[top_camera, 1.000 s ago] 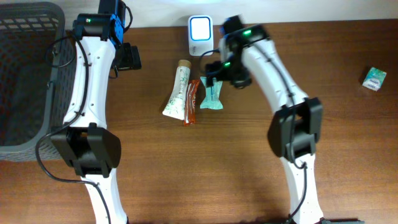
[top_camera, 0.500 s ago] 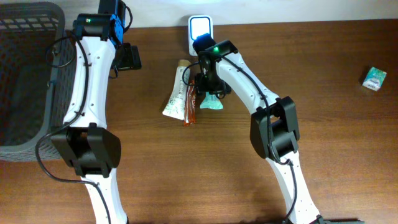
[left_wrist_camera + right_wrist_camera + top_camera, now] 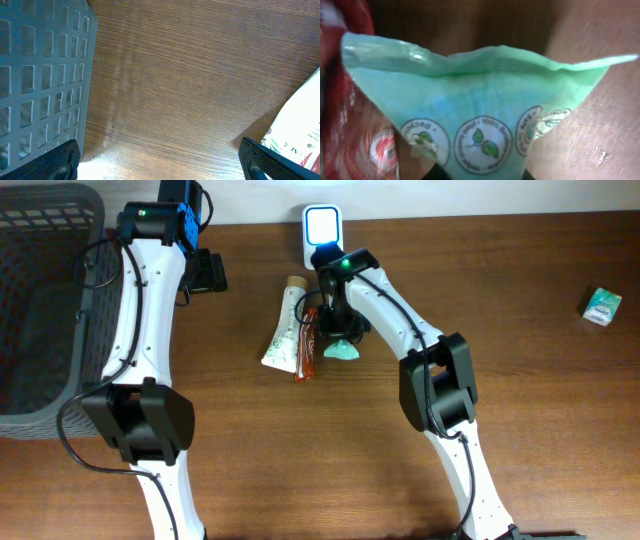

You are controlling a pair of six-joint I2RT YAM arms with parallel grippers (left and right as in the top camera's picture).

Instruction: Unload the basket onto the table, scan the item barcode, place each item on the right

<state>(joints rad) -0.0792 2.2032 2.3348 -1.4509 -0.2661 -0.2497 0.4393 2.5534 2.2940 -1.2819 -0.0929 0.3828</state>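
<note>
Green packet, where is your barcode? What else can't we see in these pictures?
- Green packet: right wrist view shows only its crimped end and round logos; no barcode, and the bottom edge cuts it off.
- Right gripper: overhead, its own arm covers the jaws; open or shut unclear.
- Small box: overhead, print too small to read.
- White tube: left wrist view, cut by the right edge.
</note>
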